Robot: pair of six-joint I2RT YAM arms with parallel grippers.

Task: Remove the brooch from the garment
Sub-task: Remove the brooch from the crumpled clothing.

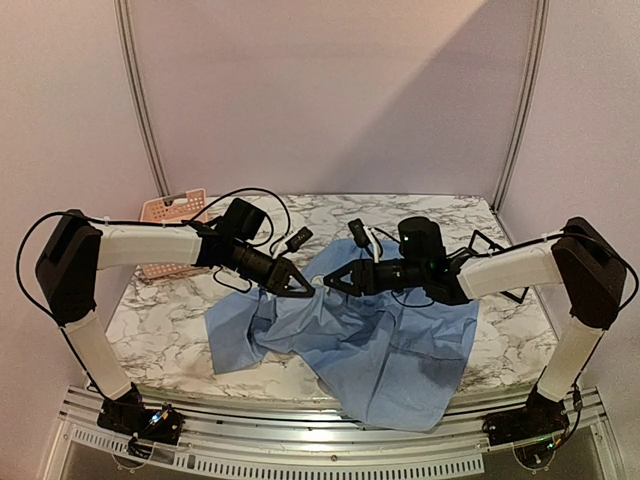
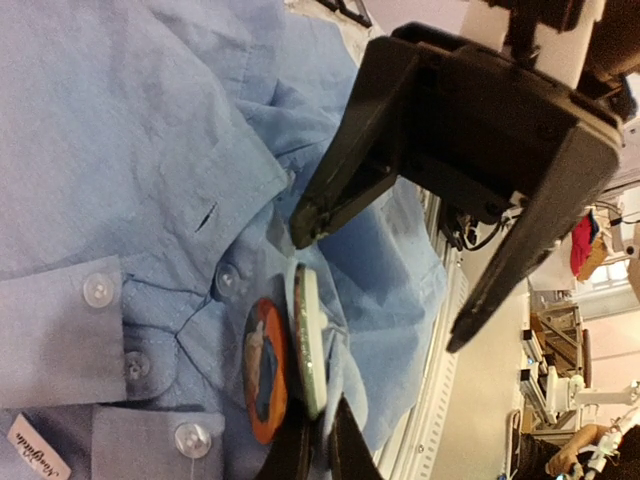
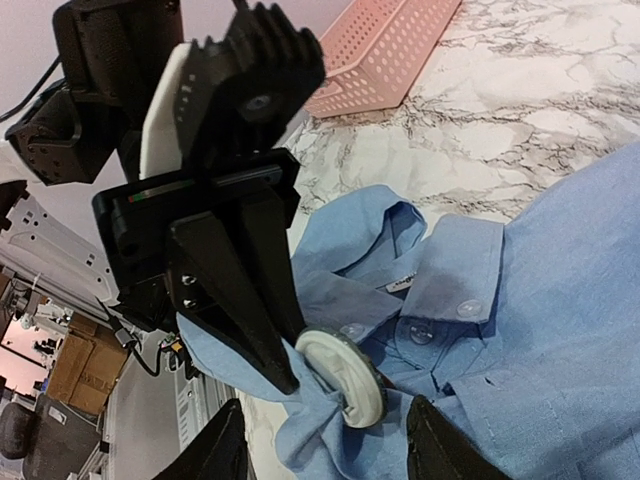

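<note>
Well apart from pink basket point(image 1: 174, 208), shirt point(image 1: 380, 350), brooch point(image 3: 343, 376)

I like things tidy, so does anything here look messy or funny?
Yes. The blue shirt lies crumpled, not flat, and one part hangs over the table's near edge. The left tool pinches the cloth beside the brooch, bunching it there.

Left arm point(image 1: 140, 243), right arm point(image 1: 510, 268): white tubular links, bulky black joint housings, black bases point(image 1: 140, 418). Thin black cables point(image 1: 250, 193) run loose near the wrists.
Left end effector point(image 1: 312, 290): black tapered wedge fingers, two screw heads point(image 3: 185, 280) at the finger root, ribbed black housing, white side plate.
Right end effector point(image 1: 328, 282): matching black fingers, white body behind.
</note>
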